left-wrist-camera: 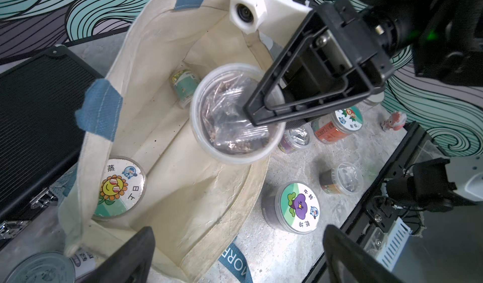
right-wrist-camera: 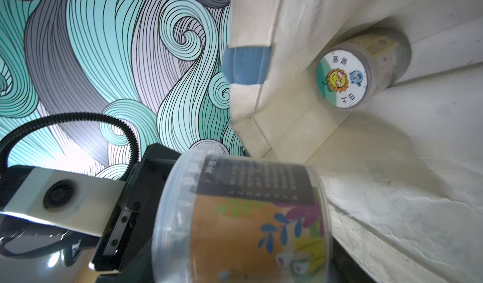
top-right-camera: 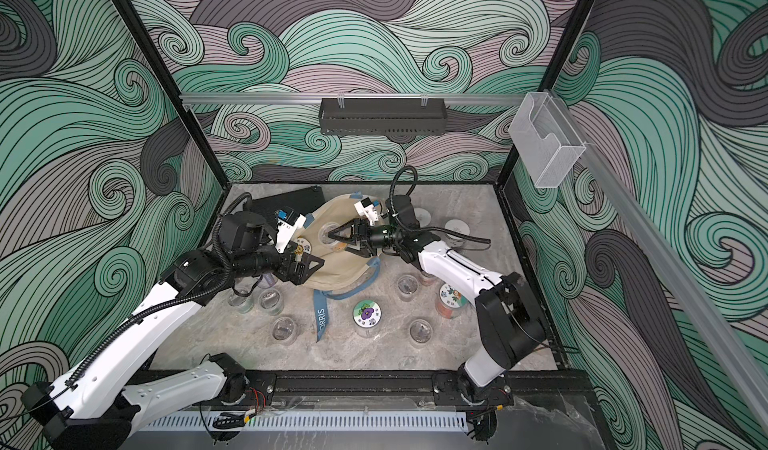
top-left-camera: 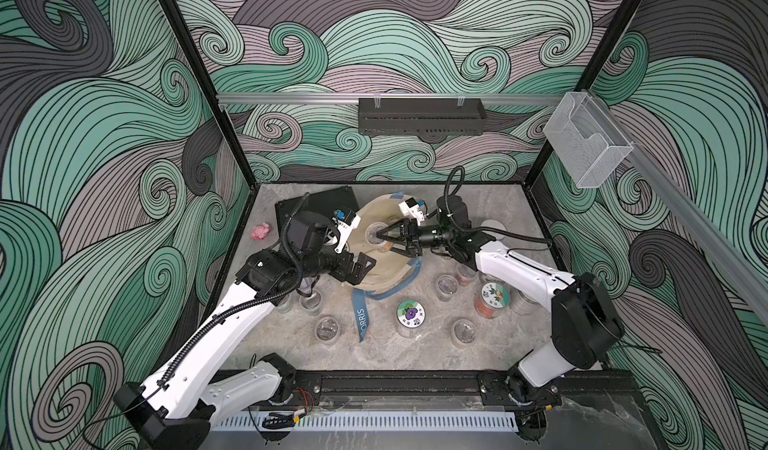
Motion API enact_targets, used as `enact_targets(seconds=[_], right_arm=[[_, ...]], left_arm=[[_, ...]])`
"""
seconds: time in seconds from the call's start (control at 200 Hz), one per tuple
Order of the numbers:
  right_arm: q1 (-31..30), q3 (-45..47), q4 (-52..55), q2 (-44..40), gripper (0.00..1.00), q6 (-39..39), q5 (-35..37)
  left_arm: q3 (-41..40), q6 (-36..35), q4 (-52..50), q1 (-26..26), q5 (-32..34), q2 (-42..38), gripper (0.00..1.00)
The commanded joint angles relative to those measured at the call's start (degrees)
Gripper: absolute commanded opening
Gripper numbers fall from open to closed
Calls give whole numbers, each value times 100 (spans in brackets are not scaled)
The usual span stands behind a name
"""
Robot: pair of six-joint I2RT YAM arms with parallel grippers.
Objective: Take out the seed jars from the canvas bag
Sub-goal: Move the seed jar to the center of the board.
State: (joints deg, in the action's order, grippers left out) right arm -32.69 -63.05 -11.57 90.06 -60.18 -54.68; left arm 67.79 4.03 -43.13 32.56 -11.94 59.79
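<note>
Right gripper (top-left-camera: 379, 235) is clamped on a small clear plastic jar with a clear lid (left-wrist-camera: 232, 114). One finger lies flat across the lid, the other is hidden behind the jar. The jar hangs over the mouth of the cream canvas bag with blue straps (top-left-camera: 386, 275), mid-table toward the far side. Can't tell if it's clear of the rim. Left gripper (top-left-camera: 362, 268) is released, jaws wide, at the bag's near-left edge, holding nothing.

Left in the bag: a white-lidded jar with a sunflower sticker (left-wrist-camera: 121, 187) against the left wall, and a small green-labelled jar (left-wrist-camera: 184, 85) lying deeper in.

Already out, near and right of the bag: a white-lidded jar with a purple flower sticker (top-left-camera: 410, 313), an orange-filled jar with a cartoon sticker lid (top-left-camera: 492, 300) and several small clear-lidded ones.

Risks as I see them:
- Smooth plastic with only a narrow finger contact, so a fast swing could let the jar slip back into the bag.
- Nothing pins the bag. If the jar or a finger catches the rim, the soft canvas drags or folds over the two remaining jars.
- The drop zone on the right is crowded, so a low approach could knock over standing jars.
</note>
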Motion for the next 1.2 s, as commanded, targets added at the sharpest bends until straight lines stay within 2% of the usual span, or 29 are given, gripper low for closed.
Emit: enact_targets(seconds=[0.0,0.345,0.495,0.625,0.796,0.871,0.991,1.126,1.196], right_arm=[[-114,96,-166,-341,65,-93,-369],[-501,108,230,-548,66,160,-333],[-607,86,242,-527,66,191,-337],[-651,100,282,-509,66,229,-318],[-704,126,278,-480,66,234,-303],[-713,128,264,-474,66,228,-289],[-713,126,265,-471,68,219,-276],[-713,148,269,-457,74,219,-214],[-698,186,315,-497,81,249,-109]], left_arm=[[176,-462,71,104,99,110,99],[166,-729,293,505,-62,127,98],[136,-703,376,524,-67,33,94],[187,-637,365,519,-123,81,85],[194,-544,446,524,-311,134,78],[215,-519,447,524,-361,169,72],[258,-475,399,524,-379,225,53],[255,-448,372,524,-361,218,51],[252,-435,343,524,-311,209,51]])
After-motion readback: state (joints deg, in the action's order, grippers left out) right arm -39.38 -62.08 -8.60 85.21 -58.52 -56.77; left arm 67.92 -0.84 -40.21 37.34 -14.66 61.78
